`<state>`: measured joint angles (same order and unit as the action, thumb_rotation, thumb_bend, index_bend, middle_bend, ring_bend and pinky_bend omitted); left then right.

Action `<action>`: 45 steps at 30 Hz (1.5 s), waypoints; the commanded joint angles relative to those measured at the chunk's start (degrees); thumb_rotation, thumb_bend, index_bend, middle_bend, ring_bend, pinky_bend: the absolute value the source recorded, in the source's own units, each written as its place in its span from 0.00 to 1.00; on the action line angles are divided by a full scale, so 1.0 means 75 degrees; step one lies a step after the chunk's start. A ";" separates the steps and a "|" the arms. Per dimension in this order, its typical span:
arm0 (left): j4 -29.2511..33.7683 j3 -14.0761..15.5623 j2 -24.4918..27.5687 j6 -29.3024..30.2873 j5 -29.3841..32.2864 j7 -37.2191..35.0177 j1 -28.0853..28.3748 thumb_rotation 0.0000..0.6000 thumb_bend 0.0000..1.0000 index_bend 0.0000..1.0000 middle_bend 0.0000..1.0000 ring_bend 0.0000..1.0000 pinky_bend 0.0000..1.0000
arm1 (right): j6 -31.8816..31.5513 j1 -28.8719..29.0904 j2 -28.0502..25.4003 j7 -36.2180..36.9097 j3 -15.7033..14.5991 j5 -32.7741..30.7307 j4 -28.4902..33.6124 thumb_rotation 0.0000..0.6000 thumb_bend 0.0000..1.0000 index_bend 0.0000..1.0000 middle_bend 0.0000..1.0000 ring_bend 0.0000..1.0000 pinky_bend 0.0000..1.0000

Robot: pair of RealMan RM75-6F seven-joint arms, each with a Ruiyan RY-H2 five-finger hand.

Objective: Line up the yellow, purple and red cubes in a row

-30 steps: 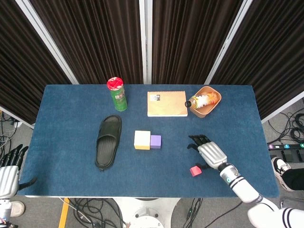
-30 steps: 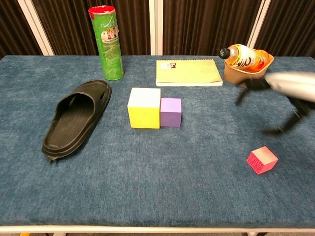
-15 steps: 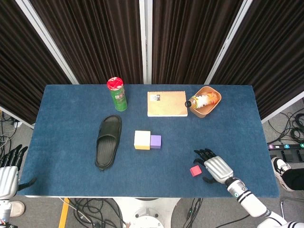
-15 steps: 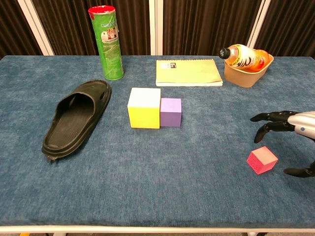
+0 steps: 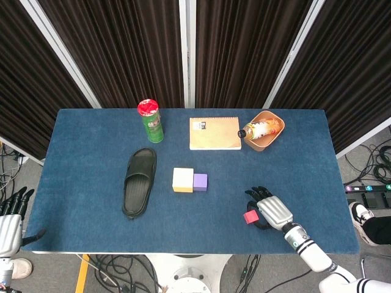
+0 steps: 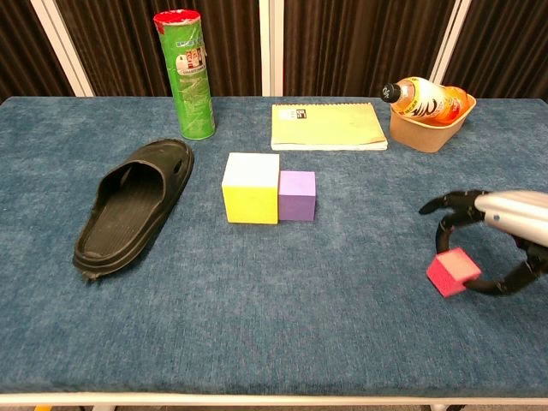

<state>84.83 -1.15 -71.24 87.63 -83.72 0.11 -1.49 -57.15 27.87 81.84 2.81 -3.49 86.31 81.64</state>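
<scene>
The red cube (image 6: 454, 272) sits pinched between the right hand (image 6: 497, 235)'s curled fingers (image 6: 445, 224) and thumb. Only the head view catches the left hand (image 5: 9, 218), fingers apart, off the worktop (image 5: 91, 183).

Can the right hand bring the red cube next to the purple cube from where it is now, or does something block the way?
Probably yes. The right hand is already around the red cube, and only bare blue cloth lies between it and the purple cube. The slipper lies on the far side of the yellow cube.
</scene>
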 commanded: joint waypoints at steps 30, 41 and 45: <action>-0.0201 -0.0003 -0.0054 -0.0016 0.0008 -0.0209 -0.0022 1.00 0.06 0.14 0.16 0.11 0.16 | 0.0210 0.1963 0.3196 -0.3866 0.2852 -0.5667 -0.0772 1.00 0.22 0.47 0.07 0.00 0.00; -0.0318 -0.0004 -0.0120 -0.0082 0.0035 -0.0276 -0.0007 1.00 0.06 0.14 0.16 0.11 0.16 | 0.0055 0.2114 0.3299 -0.4199 0.2785 -0.5949 -0.0707 1.00 0.21 0.41 0.06 0.00 0.00; -0.0345 0.0012 -0.0131 -0.0116 0.0023 -0.0309 0.0002 1.00 0.06 0.14 0.16 0.11 0.16 | 0.0025 0.2125 0.3309 -0.4274 0.2729 -0.6022 -0.0650 1.00 0.20 0.40 0.06 0.00 0.00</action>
<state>82.24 -1.07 -72.22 86.78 -83.54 -2.19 -1.48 -56.94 43.78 106.64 -29.20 17.02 41.18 76.72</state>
